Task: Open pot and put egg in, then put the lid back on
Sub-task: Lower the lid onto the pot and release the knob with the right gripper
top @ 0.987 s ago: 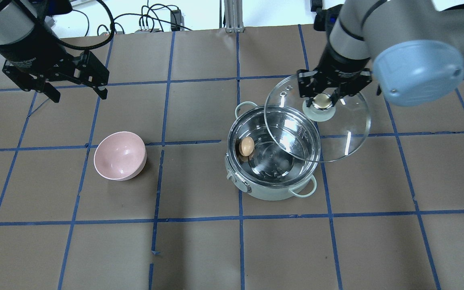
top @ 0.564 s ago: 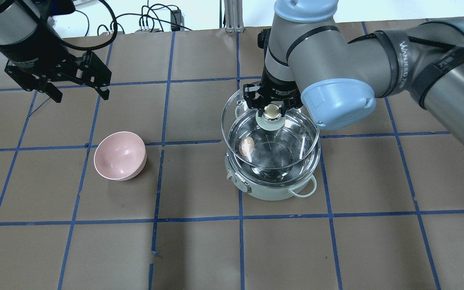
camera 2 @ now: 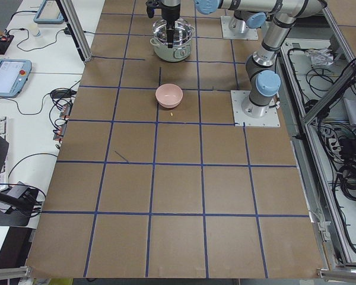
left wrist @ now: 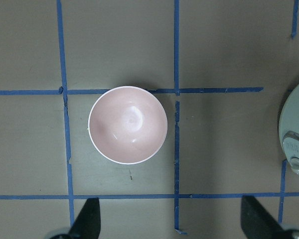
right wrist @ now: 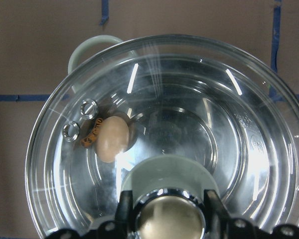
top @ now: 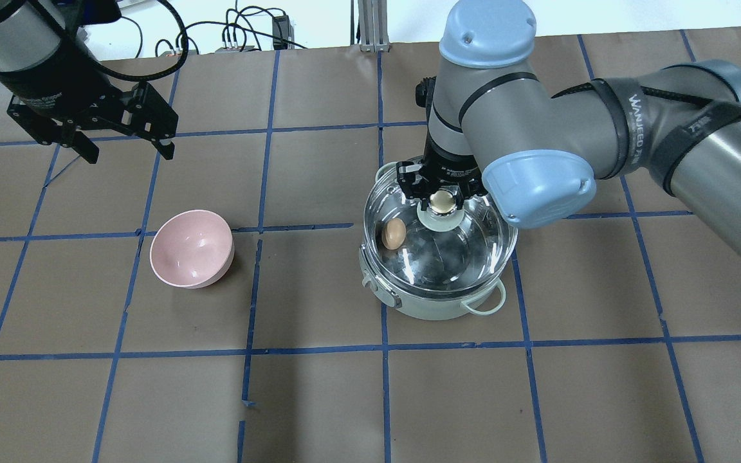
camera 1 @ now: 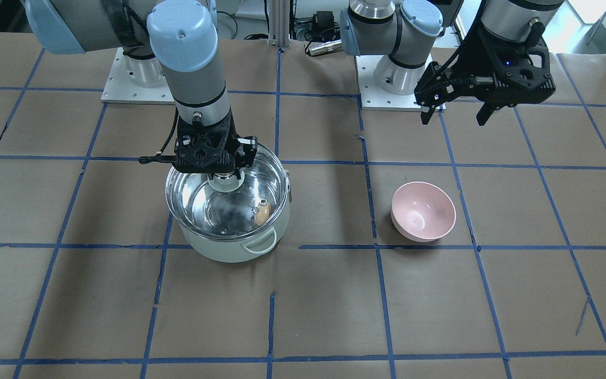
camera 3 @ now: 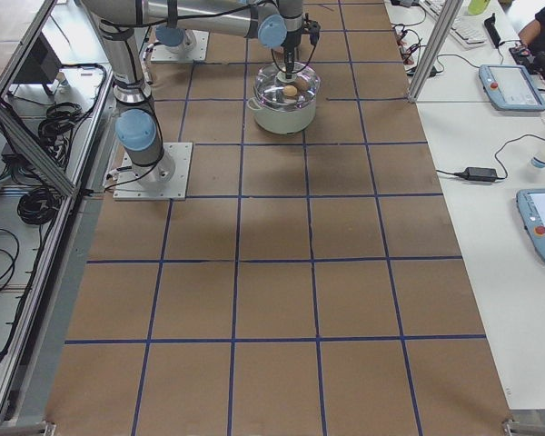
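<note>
The mint-green pot (top: 431, 310) stands right of the table's centre. The tan egg (top: 394, 233) lies inside it by the left wall. The glass lid (top: 470, 247) covers the pot's opening, rim over rim; I cannot tell if it rests fully. My right gripper (top: 443, 202) is shut on the lid's cream-gold knob. In the right wrist view the egg (right wrist: 112, 139) shows through the lid (right wrist: 229, 114). My left gripper (top: 128, 154) is open and empty, high over the far left. The front-facing view shows the pot (camera 1: 229, 253), egg (camera 1: 262, 213) and left gripper (camera 1: 453, 120).
A pink bowl (top: 192, 248) sits empty left of the pot, also in the left wrist view (left wrist: 127, 124). Blue tape lines grid the brown table cover. Cables lie beyond the far edge (top: 235, 32).
My right arm swung the lid left from beside the pot's far right to over the pot and lowered it onto the opening. The left arm barely moved.
</note>
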Controlling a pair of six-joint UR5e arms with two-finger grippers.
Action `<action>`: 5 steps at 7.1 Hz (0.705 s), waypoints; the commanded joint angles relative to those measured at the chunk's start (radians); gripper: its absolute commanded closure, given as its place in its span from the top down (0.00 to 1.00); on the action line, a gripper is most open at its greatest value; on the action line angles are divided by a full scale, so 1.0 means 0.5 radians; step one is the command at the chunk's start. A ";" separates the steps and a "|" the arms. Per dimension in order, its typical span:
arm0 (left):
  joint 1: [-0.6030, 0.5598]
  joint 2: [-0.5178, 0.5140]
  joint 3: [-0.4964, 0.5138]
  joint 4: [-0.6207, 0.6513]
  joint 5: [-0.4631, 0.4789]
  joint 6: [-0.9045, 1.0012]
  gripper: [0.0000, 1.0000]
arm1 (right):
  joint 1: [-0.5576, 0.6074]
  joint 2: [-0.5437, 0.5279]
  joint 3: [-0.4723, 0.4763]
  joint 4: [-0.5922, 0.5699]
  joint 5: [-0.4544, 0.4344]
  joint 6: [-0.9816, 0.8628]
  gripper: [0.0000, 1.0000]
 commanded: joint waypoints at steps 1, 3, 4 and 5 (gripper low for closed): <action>0.000 0.000 0.001 0.000 0.000 -0.001 1.00 | -0.006 -0.008 0.023 -0.001 0.007 0.003 0.34; 0.000 0.000 -0.002 0.000 -0.009 -0.001 1.00 | 0.012 -0.008 0.026 -0.001 0.013 0.018 0.35; 0.000 0.000 -0.002 0.003 -0.009 -0.001 1.00 | 0.012 -0.008 0.023 -0.004 0.019 0.018 0.35; 0.000 0.000 -0.002 0.003 -0.006 -0.001 1.00 | 0.012 -0.008 0.023 -0.007 0.019 0.012 0.36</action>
